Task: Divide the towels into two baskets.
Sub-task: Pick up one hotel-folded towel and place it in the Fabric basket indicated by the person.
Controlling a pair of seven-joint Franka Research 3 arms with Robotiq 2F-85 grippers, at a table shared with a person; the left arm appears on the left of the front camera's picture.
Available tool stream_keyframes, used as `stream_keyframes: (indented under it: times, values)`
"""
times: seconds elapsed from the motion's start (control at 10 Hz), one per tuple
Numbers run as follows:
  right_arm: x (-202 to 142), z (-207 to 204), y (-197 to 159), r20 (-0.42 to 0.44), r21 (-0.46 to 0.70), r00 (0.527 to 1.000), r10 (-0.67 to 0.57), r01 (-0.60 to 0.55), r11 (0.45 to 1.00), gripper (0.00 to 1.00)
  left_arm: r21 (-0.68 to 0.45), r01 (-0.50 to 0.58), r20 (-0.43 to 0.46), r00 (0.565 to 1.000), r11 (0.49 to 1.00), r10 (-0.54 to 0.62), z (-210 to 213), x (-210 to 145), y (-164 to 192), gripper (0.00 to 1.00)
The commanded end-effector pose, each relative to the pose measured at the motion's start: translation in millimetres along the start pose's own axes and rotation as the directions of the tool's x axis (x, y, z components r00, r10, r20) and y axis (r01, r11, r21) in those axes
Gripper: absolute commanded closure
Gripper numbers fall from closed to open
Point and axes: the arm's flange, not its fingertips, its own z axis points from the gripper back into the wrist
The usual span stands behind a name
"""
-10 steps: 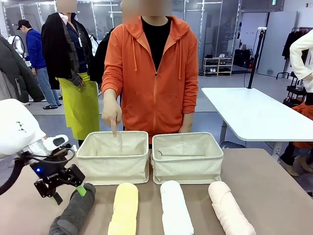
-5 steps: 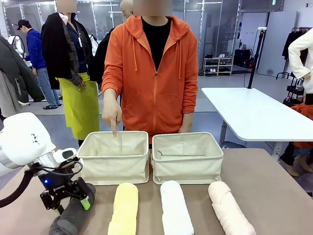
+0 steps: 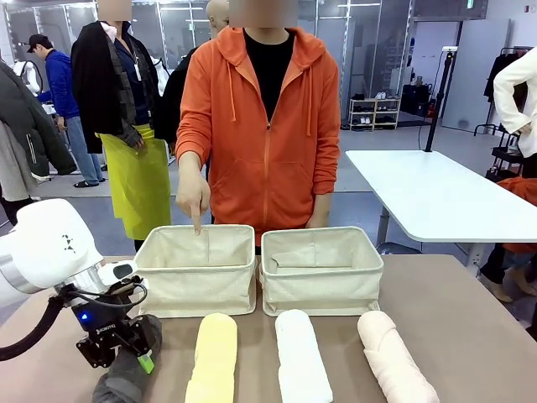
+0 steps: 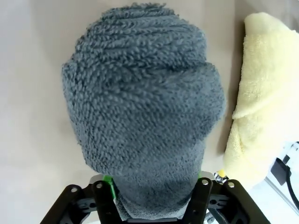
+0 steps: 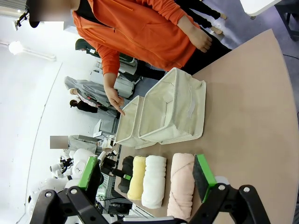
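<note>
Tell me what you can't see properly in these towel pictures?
- Front view: the bottom edge cuts off the near ends of the dark grey towel and pale yellow towel.
- Front view: the baskets' front walls hide their floors.
- Left wrist view: the dark grey towel covers the left gripper's fingertips.

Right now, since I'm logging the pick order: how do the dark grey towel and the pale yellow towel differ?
The dark grey towel is pinched between the left gripper's fingers; the pale yellow towel lies untouched. The grey one is the row's leftmost, the yellow one lies beside it. Both are rolled terry on the table.
</note>
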Motion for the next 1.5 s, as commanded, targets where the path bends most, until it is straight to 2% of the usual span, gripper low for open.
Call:
stream_keyframes:
  times: [0.0,0.1,0.2,0.4,0.5,0.6,0.9,1.0,1.4]
  values:
    - [0.5,0.9,1.6,0.013,0.016,1.0,0.018,-0.018,1.0,0.0,0.013,0.016,-0.003,1.0,1.0,-0.016,-13.9,-46.1,5.4,0.57]
    - [0.5,0.9,1.6,0.013,0.016,1.0,0.018,-0.018,1.0,0.0,0.014,0.024,0.003,1.0,1.0,-0.024,-7.9,-48.2,1.3,0.66]
    - [0.5,0.9,1.6,0.013,0.016,1.0,0.018,-0.018,1.0,0.0,-0.004,0.039,0.034,0.999,0.999,-0.038,2.9,-52.2,-5.1,0.72]
    - [0.5,0.9,1.6,0.013,0.016,1.0,0.018,-0.018,1.0,0.0,0.049,0.175,0.056,0.982,0.983,-0.178,33.6,-66.4,-22.1,0.72]
    - [0.5,0.9,1.6,0.013,0.016,1.0,0.018,-0.018,1.0,0.0,0.092,0.289,0.055,0.954,0.953,-0.295,50.0,-73.7,-34.3,0.72]
    - [0.5,0.9,1.6,0.013,0.016,1.0,0.018,-0.018,1.0,0.0,0.108,0.356,0.061,0.93,0.928,-0.364,60.3,-77.6,-44.2,0.72]
    - [0.5,0.9,1.6,0.013,0.016,1.0,0.018,-0.018,1.0,0.0,0.092,0.374,0.095,0.919,0.923,-0.382,66.4,-83.8,-50.8,0.72]
    - [0.5,0.9,1.6,0.013,0.016,1.0,0.018,-0.018,1.0,0.0,0.114,0.351,0.079,0.929,0.929,-0.361,85.4,-47.0,-68.3,0.72]
    - [0.5,0.9,1.6,0.013,0.016,1.0,0.018,-0.018,1.0,0.0,0.114,0.351,0.079,0.929,0.929,-0.361,85.4,-47.0,-68.3,0.72]
